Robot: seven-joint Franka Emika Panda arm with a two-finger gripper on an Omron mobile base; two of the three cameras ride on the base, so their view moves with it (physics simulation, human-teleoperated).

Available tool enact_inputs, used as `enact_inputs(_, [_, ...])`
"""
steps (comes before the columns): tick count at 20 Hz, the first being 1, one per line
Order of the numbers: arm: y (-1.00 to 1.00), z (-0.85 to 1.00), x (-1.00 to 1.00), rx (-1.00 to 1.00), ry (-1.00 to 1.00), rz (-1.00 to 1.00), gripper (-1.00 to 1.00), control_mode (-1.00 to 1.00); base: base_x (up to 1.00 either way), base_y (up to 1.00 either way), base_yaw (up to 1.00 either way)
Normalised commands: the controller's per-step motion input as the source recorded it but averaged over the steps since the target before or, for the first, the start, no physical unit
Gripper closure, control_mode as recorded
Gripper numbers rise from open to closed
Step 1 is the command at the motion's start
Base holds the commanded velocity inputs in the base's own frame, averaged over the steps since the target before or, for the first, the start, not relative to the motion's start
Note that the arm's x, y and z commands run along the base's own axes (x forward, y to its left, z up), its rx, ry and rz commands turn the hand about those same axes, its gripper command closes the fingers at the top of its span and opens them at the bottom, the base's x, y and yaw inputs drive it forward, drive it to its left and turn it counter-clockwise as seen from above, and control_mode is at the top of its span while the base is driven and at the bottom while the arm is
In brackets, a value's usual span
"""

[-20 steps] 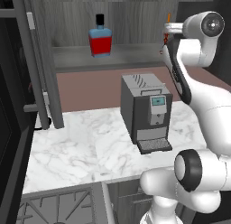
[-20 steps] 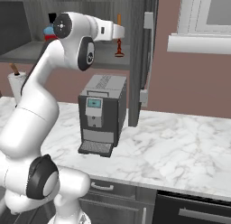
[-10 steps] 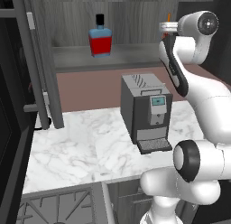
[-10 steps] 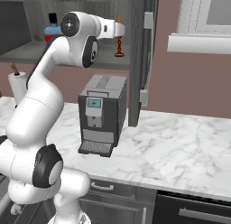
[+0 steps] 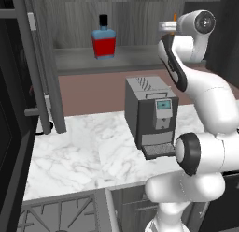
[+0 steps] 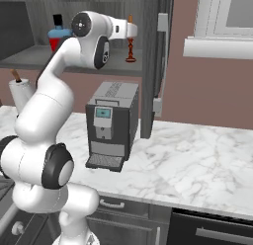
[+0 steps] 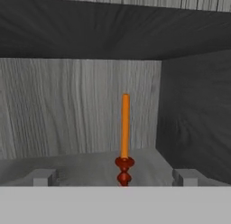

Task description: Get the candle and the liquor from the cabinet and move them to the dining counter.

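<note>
Arm: white jointed robot arm, raised high, elbow bent, forearm reaching level into the open dark grey wood-grain wall cabinet point(image 5: 140, 11).

End effector point(image 7: 115, 178): fingers spread wide, holding nothing; in the hand view the two grey fingertips point(image 7: 43, 177) stand well apart at either side of the candle's holder. From the base cameras the jaws are hidden behind the wrist.

Candle: thin orange taper on a small dark red turned holder point(image 7: 124, 142), upright on the cabinet shelf near its right end and rear wall, between the spread fingers, apart from both. Its base is cut off by the bottom of the hand view; in the right base view it point(image 6: 130, 39) stands just past the wrist.

Liquor: small squarish bottle, red lower body, blue upper band, black cap point(image 5: 104, 38), upright on the same shelf, well left of the candle.

Below: grey boxy coffee machine point(image 5: 151, 112) on the white grey-veined marble worktop point(image 5: 88, 151), toward its back edge.
</note>
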Motion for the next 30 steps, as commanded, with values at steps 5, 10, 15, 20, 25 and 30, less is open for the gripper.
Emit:
enact_inputs(5, [0.00, 0.00, 0.27, 0.00, 0.00, 0.00, -1.00, -1.00, 0.00, 0.00, 0.00])
enact_inputs(10, [0.00, 0.00, 0.26, 0.00, 0.00, 0.00, -1.00, -1.00, 0.00, 0.00, 0.00])
enact_inputs(15, [-0.03, 0.00, 0.30, 0.00, 0.00, -0.02, -1.00, -1.00, 0.00, 0.00, 0.00])
enact_inputs(20, [-0.13, 0.00, 0.23, 0.05, 0.00, -0.01, -1.00, -1.00, 0.00, 0.00, 0.00])
enact_inputs(25, [-0.12, 0.00, 0.09, 0.04, 0.00, 0.00, -1.00, -1.00, 0.00, 0.00, 0.00])
enact_inputs(30, [-0.16, 0.00, 0.12, 0.03, 0.00, 0.00, -1.00, -1.00, 0.00, 0.00, 0.00])
